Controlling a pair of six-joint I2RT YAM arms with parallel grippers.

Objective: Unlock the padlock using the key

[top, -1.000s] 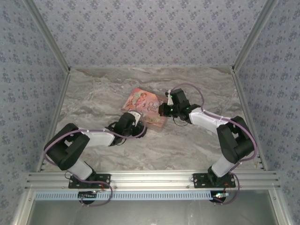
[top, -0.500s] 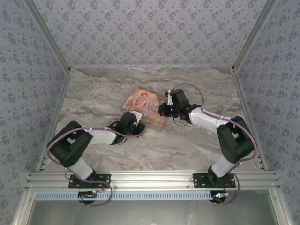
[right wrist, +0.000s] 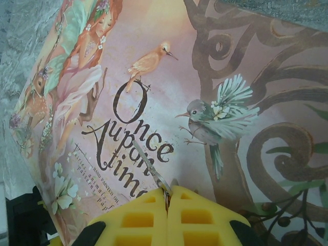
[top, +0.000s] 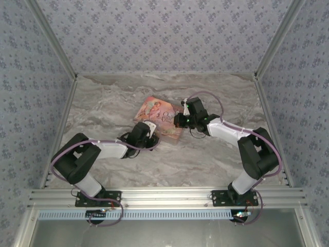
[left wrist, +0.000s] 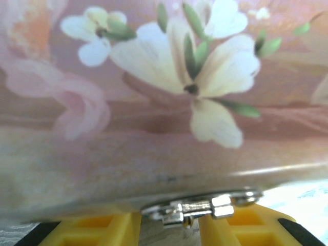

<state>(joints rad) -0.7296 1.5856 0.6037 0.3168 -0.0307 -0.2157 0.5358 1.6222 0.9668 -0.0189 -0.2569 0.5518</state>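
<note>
The marbled table (top: 103,103) carries one large item, the pink illustrated box (top: 157,114), which lies flat near the centre between the two arms. The box is the main obstruction. Its side wall stands directly ahead of the left gripper (left wrist: 169,228) and its lid lies directly beneath the right gripper (right wrist: 167,205), so any approach is confined to the box's near edge. The left jaws stand partly apart, one on either side of a small silvery fitting at the foot of the box wall. Whether they bear on it cannot be told. This fitting is the hinged metal clasp of the box (left wrist: 200,209), but the view is close and blurred and no blue padlock body can be made out. Treat the padlock as light, rigid and smooth: it is likely to swivel or slip under a side load. Take hold across the flat faces of the body, not on the thin shackle, and leave the keyway exposed. The right jaws are pressed together, pinching the key (right wrist: 149,166) by its near end, with the blade projecting forward over the lettering on the lid. The key is a stiff, thin sliver, very light and liable to rotate in the pads. Hold it close to the bow and push along its axis only.
</note>
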